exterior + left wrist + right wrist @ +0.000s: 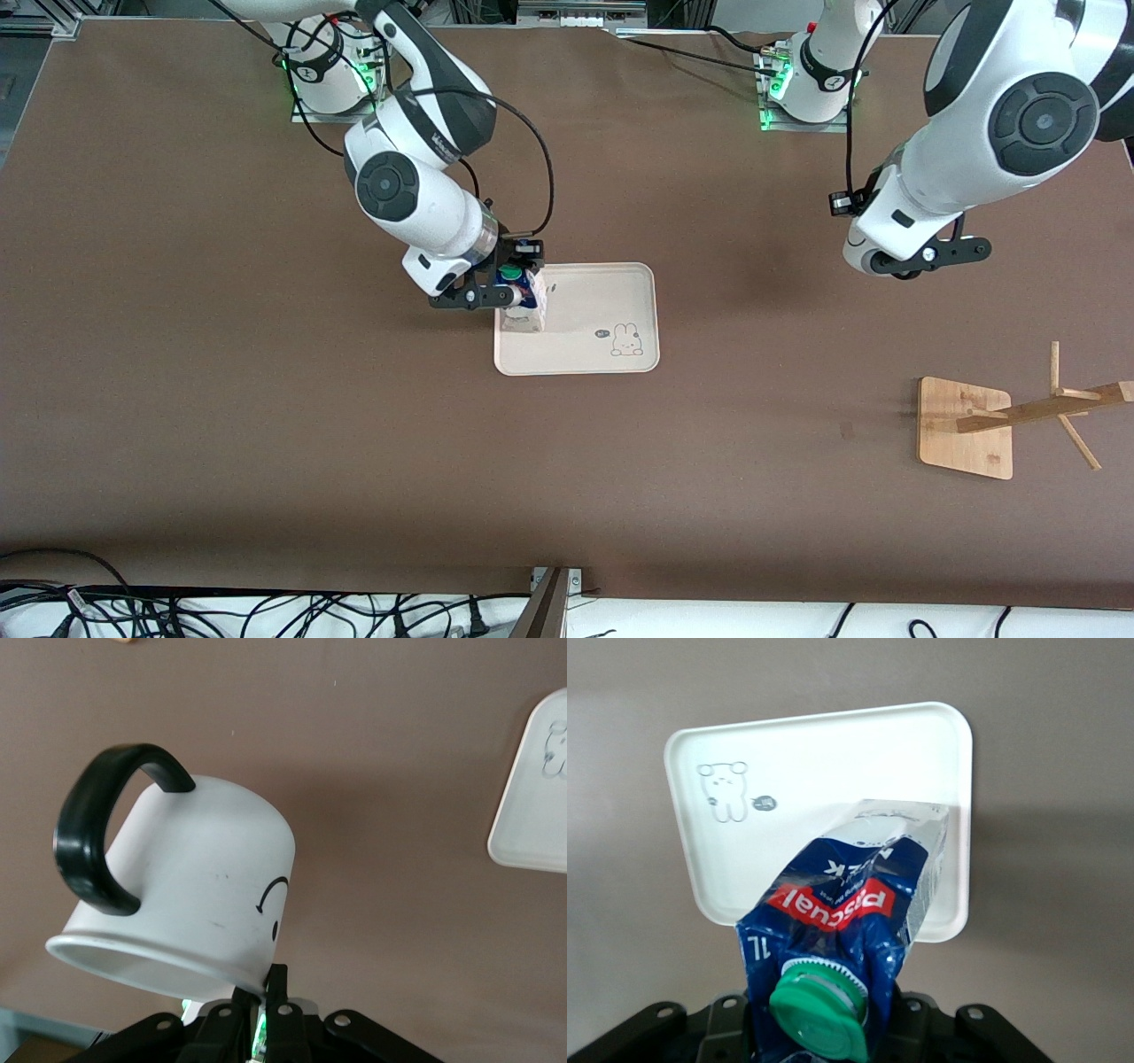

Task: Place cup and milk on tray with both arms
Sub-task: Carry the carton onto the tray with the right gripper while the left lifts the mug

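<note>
My right gripper is shut on the top of the milk, a blue and white carton with a green cap. The milk hangs tilted over the cream tray, at the tray's end toward the right arm; I cannot tell if its base touches. The bunny drawing shows on the tray. My left gripper is shut on the rim of the white cup with its black handle, in the air over bare table. In the front view the left gripper hides part of the cup.
A wooden rack stands upright, its square base near the left arm's end and nearer to the front camera than the tray. Cables run along the table's front edge. A corner of the tray shows in the left wrist view.
</note>
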You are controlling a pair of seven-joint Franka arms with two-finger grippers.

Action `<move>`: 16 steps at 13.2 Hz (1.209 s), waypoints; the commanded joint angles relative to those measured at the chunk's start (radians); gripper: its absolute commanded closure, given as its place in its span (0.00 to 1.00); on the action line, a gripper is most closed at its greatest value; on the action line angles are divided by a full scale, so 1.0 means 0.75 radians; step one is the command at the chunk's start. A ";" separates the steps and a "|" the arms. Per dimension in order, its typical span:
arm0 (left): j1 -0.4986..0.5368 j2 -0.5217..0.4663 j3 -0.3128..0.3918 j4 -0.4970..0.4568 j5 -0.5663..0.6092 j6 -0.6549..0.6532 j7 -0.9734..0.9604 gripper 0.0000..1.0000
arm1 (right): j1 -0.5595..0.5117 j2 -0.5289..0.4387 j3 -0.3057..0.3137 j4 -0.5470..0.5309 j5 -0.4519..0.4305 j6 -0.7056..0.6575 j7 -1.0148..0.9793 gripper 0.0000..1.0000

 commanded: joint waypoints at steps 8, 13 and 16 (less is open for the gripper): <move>-0.021 0.046 -0.005 0.074 -0.057 -0.085 -0.004 1.00 | 0.043 0.044 -0.008 0.014 -0.031 0.017 -0.067 0.00; -0.021 0.048 -0.005 0.076 -0.059 -0.090 -0.004 1.00 | 0.039 0.011 -0.010 0.032 -0.031 -0.001 -0.079 0.00; -0.021 0.048 -0.005 0.076 -0.059 -0.090 -0.010 1.00 | 0.032 -0.140 -0.026 0.039 -0.037 -0.152 -0.081 0.00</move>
